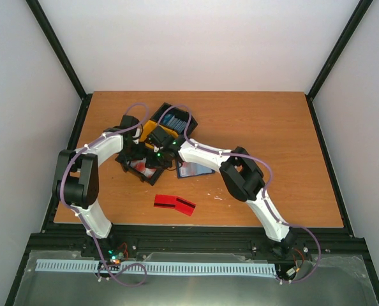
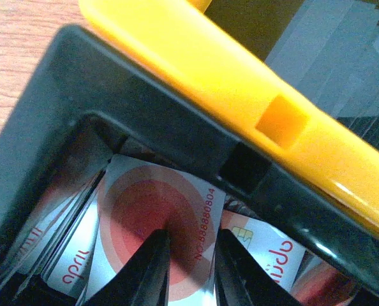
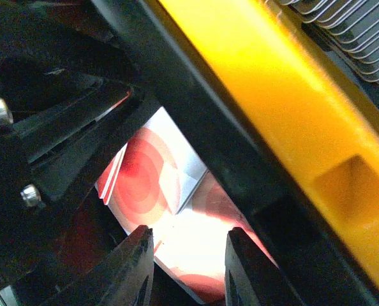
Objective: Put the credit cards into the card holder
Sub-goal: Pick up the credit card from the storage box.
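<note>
Nearest the arm bases, two red credit cards lie loose on the table [image 1: 272,159], dark stripes up. Just beyond them the navy card holder [image 1: 193,169] rests partly under the right arm. Cards show in it, so the job looks under way. Farther back, both arms reach into a black bin [image 2: 43,146] of stacked cards [image 2: 161,210]. The left gripper [image 2: 189,239] and right gripper [image 3: 188,237] each hang with fingers parted, holding nothing.
</note>
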Controlling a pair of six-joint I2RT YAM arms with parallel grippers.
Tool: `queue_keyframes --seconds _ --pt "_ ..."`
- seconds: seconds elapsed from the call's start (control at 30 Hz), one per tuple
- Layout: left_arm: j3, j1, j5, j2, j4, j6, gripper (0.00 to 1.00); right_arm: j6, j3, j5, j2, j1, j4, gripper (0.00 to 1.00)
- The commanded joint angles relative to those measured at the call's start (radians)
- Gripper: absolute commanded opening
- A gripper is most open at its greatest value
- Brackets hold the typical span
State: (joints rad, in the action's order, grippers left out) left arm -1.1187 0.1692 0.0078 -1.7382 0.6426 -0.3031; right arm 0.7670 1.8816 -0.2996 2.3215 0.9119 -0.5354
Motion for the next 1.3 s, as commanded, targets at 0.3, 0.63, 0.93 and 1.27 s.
queue_keyframes --seconds 0.3,0.63,0.93,1.27 --pt "0.022 -0.008 -0.012 -0.029 0.010 -0.011 0.13 0.048 0.023 -0.045 0.044 0.001 0.018 0.29" --pt "0.037 -0.008 0.009 -0.032 0.006 -0.013 0.08 0.147 0.053 -0.066 0.085 0.001 0.082 0.25" --pt "0.046 -0.008 0.018 -0.029 0.002 -0.017 0.02 0.220 0.044 -0.068 0.104 0.000 0.146 0.12" --pt "0.019 -0.008 -0.007 0.043 0.014 -0.031 0.14 0.221 -0.042 -0.041 0.034 -0.013 0.231 0.03"
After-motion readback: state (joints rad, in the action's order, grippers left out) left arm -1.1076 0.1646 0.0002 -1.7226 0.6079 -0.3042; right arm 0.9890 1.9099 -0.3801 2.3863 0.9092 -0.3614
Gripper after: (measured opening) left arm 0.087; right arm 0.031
